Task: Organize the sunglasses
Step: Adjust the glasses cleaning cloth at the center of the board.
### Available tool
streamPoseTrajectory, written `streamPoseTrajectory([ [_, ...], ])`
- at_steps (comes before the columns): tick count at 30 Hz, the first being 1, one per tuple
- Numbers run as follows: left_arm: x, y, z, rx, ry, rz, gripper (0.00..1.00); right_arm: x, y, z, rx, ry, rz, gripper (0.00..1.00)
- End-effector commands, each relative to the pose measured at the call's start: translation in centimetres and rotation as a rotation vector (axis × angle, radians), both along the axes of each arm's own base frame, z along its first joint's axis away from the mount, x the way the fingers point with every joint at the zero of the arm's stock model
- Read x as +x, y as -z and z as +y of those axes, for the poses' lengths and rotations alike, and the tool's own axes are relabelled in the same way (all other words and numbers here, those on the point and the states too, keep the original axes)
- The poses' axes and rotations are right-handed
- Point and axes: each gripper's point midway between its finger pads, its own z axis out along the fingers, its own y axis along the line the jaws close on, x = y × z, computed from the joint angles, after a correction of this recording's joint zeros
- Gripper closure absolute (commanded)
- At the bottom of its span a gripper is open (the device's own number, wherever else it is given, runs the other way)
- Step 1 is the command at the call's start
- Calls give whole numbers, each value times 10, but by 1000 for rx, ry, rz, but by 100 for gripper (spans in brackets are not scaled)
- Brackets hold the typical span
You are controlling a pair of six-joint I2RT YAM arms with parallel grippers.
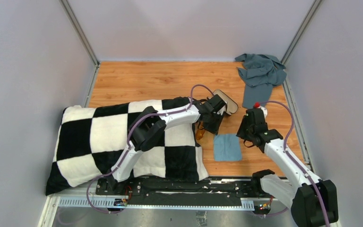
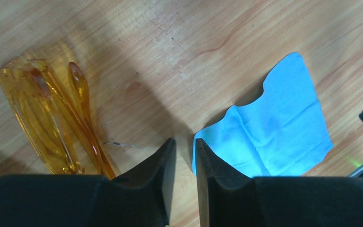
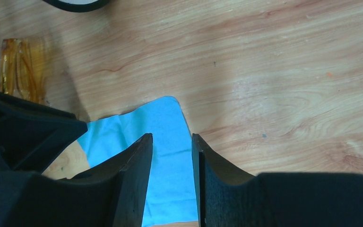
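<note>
On the table [image 1: 146, 80], sunglasses [image 2: 52, 118] lie outside the open case [image 1: 228, 101]

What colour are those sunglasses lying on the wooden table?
The sunglasses are translucent amber-orange, frame and lenses alike. The left wrist view shows them best.

Enclosure with plain pale grey walls [image 1: 28, 56] on three sides, metal corner posts [image 1: 79, 32], light wood-grain surface [image 1: 160, 78] under even diffuse light with soft shadows, black-and-white checkered blanket [image 1: 99, 137] over its left part, crumpled grey cloth [image 1: 261, 71] in the far right corner, slotted metal rail [image 1: 170, 203] along the near edge.
</note>
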Motion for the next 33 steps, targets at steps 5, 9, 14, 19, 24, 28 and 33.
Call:
streamPoseTrajectory([
  [5, -20, 12, 1, -14, 19, 80, 87, 9, 2, -17, -5, 19, 12, 58],
  [9, -21, 8, 0, -25, 26, 79, 100, 11, 5, -12, 17, -21, 22, 58],
  [14, -1, 0, 1, -6, 13, 16, 100, 10, 18, 6, 62, -135, 100, 58],
  [19, 15, -2, 11, 11, -3, 1, 100, 15, 26, 5, 34, -168, 137, 58],
  [24, 15, -3, 11, 1, 12, 11, 100, 29, 33, 1, 13, -176, 151, 61],
  [28, 15, -2, 10, 0, 18, 18, 100, 36, 40, 6, 36, -198, 187, 63],
  [33, 14, -3, 8, -7, 32, 21, 100, 33, 53, 9, 47, -222, 234, 63],
])
